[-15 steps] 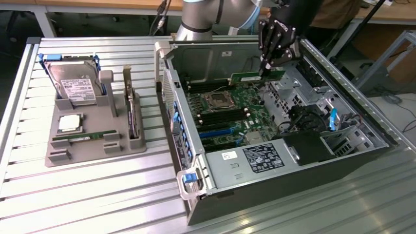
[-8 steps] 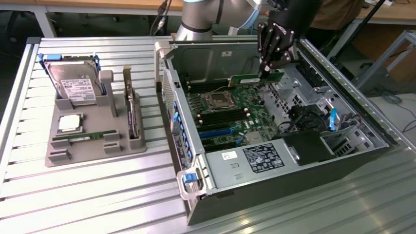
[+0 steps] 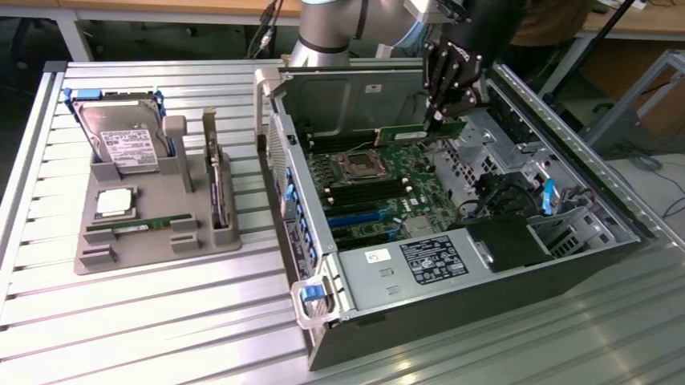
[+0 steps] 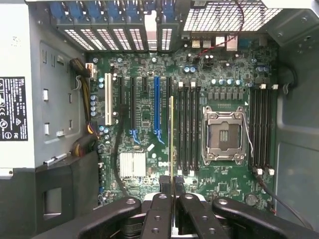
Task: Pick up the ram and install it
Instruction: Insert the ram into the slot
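My gripper (image 3: 444, 112) hangs inside the open computer case (image 3: 599, 184), shut on the ram (image 3: 418, 134), a thin green board held above the motherboard (image 3: 374, 192). In the wrist view the ram (image 4: 172, 134) shows edge-on between the black fingers (image 4: 160, 211) of the gripper (image 4: 172, 199). It hangs over the black memory slots (image 4: 187, 129) beside the empty processor socket (image 4: 224, 135), parallel to them and apart from the board.
A grey fixture tray (image 3: 160, 249) on the exterior view's left carries a silver hard drive with blue rails (image 3: 120, 136), a square processor chip (image 3: 115, 202) and an upright card (image 3: 217, 188). The labelled power supply (image 3: 428, 261) and case walls hem in the motherboard.
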